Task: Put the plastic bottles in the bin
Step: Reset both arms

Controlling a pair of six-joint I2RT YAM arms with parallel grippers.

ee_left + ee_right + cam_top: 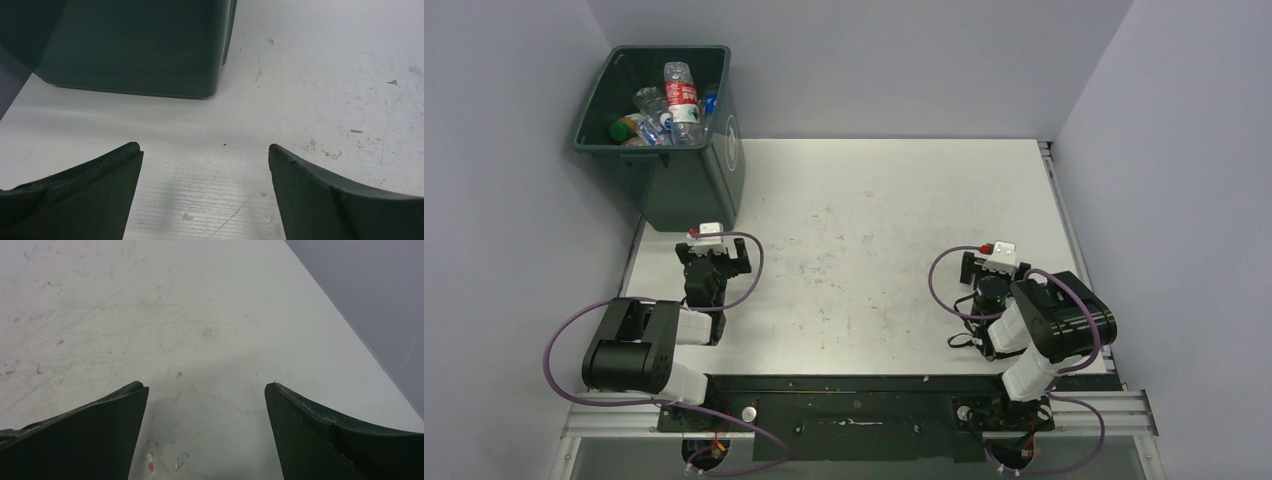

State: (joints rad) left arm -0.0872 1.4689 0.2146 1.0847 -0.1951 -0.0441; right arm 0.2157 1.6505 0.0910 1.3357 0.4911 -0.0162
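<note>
The dark green-grey bin [714, 160] stands at the table's far left corner. Several plastic bottles [680, 104] lie inside it, clear ones with red and blue labels and a green one. No bottle shows on the table. My left gripper [712, 240] is open and empty, low over the table just in front of the bin; the left wrist view shows the bin's lower wall [140, 50] ahead and bare table between the fingers [100, 190]. My right gripper [996, 255] is open and empty near the table's right side, with only bare table between its fingers [100, 435].
The white table [874, 230] is scuffed and stained. Grey walls enclose it on the left, back and right. The table's right edge [350, 335] runs close beside my right gripper. The arm bases and purple cables sit along the near edge.
</note>
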